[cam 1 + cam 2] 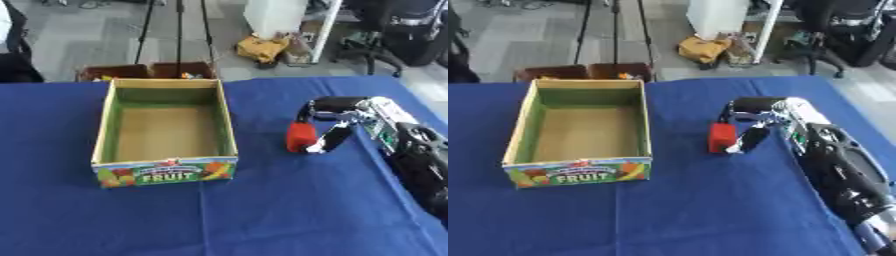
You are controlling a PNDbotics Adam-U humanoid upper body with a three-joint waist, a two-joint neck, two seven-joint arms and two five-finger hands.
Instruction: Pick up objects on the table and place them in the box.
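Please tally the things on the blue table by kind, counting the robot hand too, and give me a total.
Cardboard fruit box, open and holding nothing visible: 1
Red object, held in the hand: 1
Right hand, fingers curled round the red object: 1
Total: 3

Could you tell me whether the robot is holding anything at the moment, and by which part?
The right hand is curled round a small red object, gripping its right side; the left side stays exposed. It is to the right of the empty box.
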